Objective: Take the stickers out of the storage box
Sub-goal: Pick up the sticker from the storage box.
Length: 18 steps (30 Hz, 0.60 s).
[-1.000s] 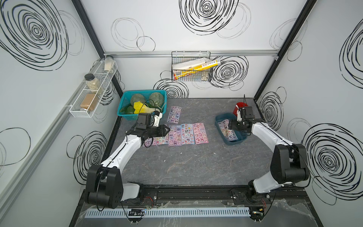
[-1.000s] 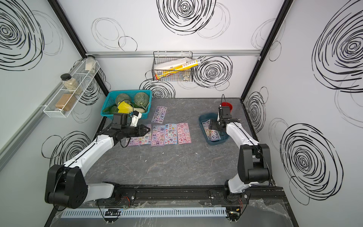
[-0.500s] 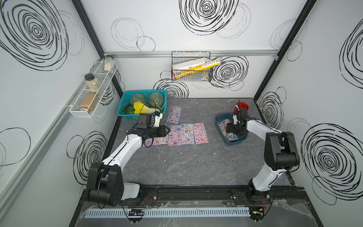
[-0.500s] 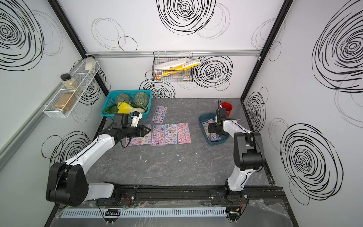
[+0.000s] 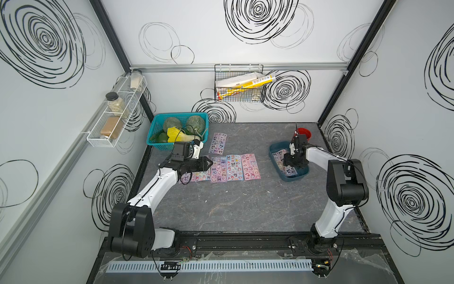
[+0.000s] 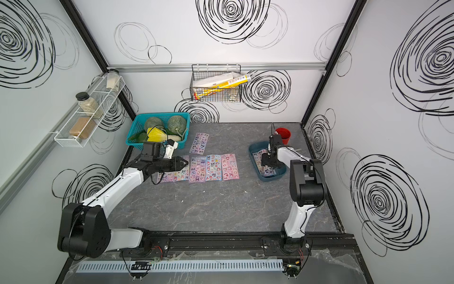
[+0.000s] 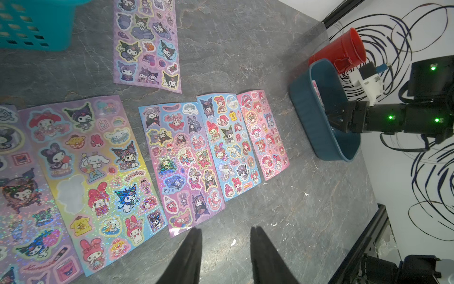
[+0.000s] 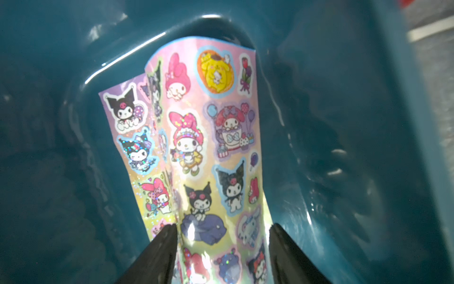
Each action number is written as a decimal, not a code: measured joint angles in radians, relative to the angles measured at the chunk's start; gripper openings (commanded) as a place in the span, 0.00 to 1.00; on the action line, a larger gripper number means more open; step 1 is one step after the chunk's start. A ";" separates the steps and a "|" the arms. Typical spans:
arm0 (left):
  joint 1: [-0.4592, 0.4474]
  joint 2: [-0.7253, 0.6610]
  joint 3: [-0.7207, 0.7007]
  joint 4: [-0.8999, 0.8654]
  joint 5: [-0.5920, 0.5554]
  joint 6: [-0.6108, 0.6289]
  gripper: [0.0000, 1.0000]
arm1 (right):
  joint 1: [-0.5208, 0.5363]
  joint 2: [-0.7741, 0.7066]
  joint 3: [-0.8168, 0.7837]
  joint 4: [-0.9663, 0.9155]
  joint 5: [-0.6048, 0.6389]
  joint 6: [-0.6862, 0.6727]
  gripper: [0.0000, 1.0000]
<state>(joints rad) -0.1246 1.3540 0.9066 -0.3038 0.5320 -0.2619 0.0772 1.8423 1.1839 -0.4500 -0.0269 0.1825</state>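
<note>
The storage box point(image 5: 285, 177), a dark teal tray, stands at the right of the table. My right gripper point(image 8: 222, 225) reaches down into it. Its fingers are apart, one on each side of a bowed, pink-and-yellow sheet of stickers point(image 8: 208, 137). A lilac sheet point(image 8: 125, 127) lies under that one. Several sticker sheets point(image 5: 233, 167) lie in a row on the table and one more sticker sheet point(image 5: 218, 143) lies behind them. My left gripper point(image 7: 224, 230) hovers open and empty over the row.
A bright-blue lattice basket point(image 5: 157, 145) with melons and a yellow fruit stands at the back left. A red cup point(image 5: 304, 134) stands just behind the storage box. A wire rack point(image 5: 239, 86) hangs on the back wall, a shelf point(image 5: 115, 118) on the left wall.
My right gripper has shifted deeper into the storage box, its jaws narrowing around the top sheet. The left arm has not moved.
</note>
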 measured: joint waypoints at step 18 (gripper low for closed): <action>0.000 0.000 0.000 0.000 -0.005 0.000 0.39 | 0.000 0.011 -0.019 0.002 -0.018 -0.011 0.48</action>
<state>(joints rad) -0.1246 1.3540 0.9066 -0.3038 0.5270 -0.2619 0.0772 1.8530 1.1645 -0.4477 -0.0452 0.1711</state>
